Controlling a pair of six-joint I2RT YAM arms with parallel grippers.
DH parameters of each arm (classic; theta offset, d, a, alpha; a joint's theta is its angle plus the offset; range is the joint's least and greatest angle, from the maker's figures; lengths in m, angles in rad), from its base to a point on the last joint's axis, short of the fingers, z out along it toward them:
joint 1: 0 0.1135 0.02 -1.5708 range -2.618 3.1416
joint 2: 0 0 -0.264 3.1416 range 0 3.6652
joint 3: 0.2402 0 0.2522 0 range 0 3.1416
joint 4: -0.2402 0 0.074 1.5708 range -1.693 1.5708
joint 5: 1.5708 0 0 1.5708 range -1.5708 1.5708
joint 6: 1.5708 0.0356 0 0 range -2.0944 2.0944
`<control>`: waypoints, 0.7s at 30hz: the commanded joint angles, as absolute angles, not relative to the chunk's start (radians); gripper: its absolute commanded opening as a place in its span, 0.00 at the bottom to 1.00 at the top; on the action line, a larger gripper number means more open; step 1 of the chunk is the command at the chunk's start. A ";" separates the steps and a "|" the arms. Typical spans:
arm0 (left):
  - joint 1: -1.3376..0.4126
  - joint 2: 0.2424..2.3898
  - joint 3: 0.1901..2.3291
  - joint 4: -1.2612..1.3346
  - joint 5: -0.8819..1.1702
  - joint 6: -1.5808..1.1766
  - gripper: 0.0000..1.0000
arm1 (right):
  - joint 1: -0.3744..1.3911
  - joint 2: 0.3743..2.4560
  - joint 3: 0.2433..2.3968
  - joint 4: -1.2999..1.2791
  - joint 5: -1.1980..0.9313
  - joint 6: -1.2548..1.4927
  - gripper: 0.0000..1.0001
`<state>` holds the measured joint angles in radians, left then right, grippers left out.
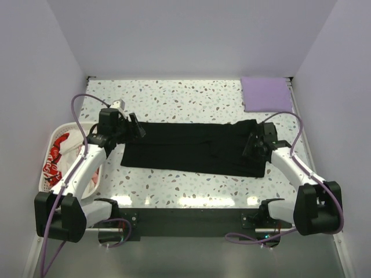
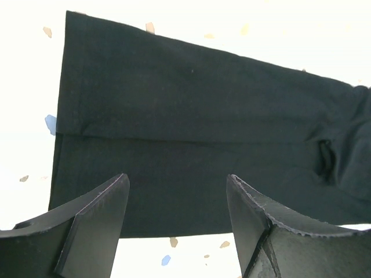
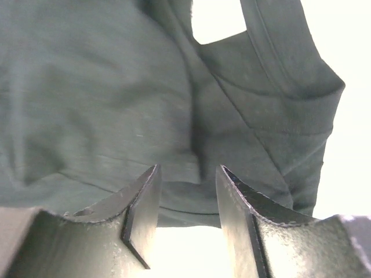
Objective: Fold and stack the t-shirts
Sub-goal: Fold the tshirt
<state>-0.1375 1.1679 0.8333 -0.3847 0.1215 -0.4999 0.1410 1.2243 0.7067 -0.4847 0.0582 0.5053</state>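
The black t-shirt [image 1: 194,149] lies folded into a long strip across the middle of the table. My left gripper [image 1: 138,128] is open and empty, hovering over the strip's left end [image 2: 174,133]. My right gripper [image 1: 253,145] is open and empty over the bunched right end with the sleeve [image 3: 174,104]. The lavender t-shirt [image 1: 266,94] lies folded at the far right corner. The white t-shirt with red lettering [image 1: 57,157] sits crumpled in the basket at the left.
A white slotted basket [image 1: 93,184] stands at the left edge beside my left arm. White walls close in the speckled table [image 1: 191,98] on three sides. A black base plate [image 1: 185,220] runs along the near edge.
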 commanded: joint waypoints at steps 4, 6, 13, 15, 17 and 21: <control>-0.132 1.140 0.821 -0.364 0.163 -0.453 0.73 | 0.081 1.253 0.604 -0.293 -0.064 0.587 0.52; -0.132 1.135 0.816 -0.362 0.169 -0.454 0.73 | 0.080 1.262 0.580 -0.249 -0.063 0.607 0.53; -0.132 1.132 0.810 -0.362 0.169 -0.453 0.73 | 0.074 1.233 0.517 -0.150 -0.049 0.660 0.39; -0.130 1.134 0.810 -0.362 0.169 -0.453 0.73 | 0.074 1.221 0.512 -0.146 -0.040 0.663 0.33; -0.130 1.135 0.810 -0.362 0.169 -0.453 0.73 | 0.072 1.216 0.514 -0.150 -0.035 0.660 0.25; -0.132 1.135 0.808 -0.362 0.166 -0.453 0.73 | 0.072 1.200 0.522 -0.166 -0.032 0.650 0.13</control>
<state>-0.1375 1.1568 0.8192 -0.3836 0.1524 -0.4770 0.0772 1.2354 0.5171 -0.2054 -0.0441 0.6441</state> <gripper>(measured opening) 0.729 0.151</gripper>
